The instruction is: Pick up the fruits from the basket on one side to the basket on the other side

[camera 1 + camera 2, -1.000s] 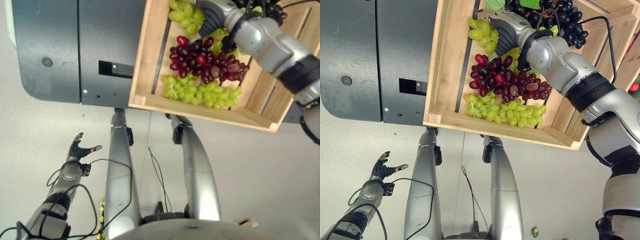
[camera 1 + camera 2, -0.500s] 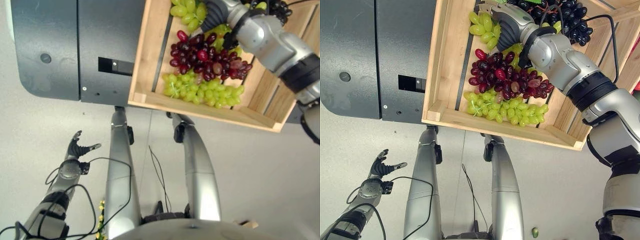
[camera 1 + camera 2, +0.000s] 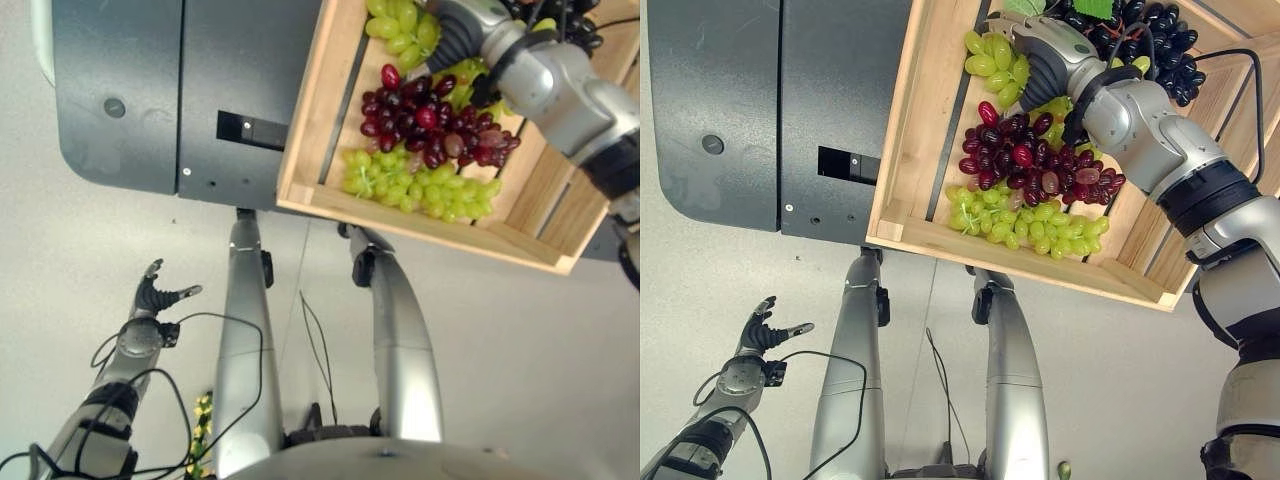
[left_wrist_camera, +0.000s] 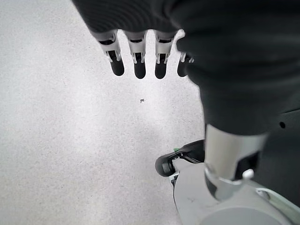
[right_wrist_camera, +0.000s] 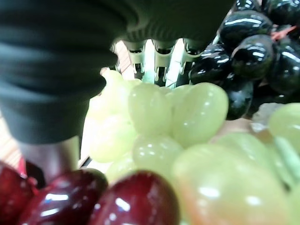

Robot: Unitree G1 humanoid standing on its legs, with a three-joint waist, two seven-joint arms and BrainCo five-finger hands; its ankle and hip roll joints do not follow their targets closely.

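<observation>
The right hand [image 3: 1040,45] reaches into the slatted wooden crate [image 3: 910,130], over glossy green grapes [image 3: 992,55], beside red grapes [image 3: 1030,160] and black grapes [image 3: 1145,35]; its finger state is unclear. The left hand [image 3: 765,328] hangs low, fingers relaxed, holding nothing

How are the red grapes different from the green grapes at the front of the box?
The red grapes are dark red; the green grapes are pale yellow-green. The red bunch sits mid-crate; the green bunch lies along the crate's near wall, right next to it. The right hand reaches in closer to the red bunch than to the green one. Both are bunches lying inside the same crate.
</observation>
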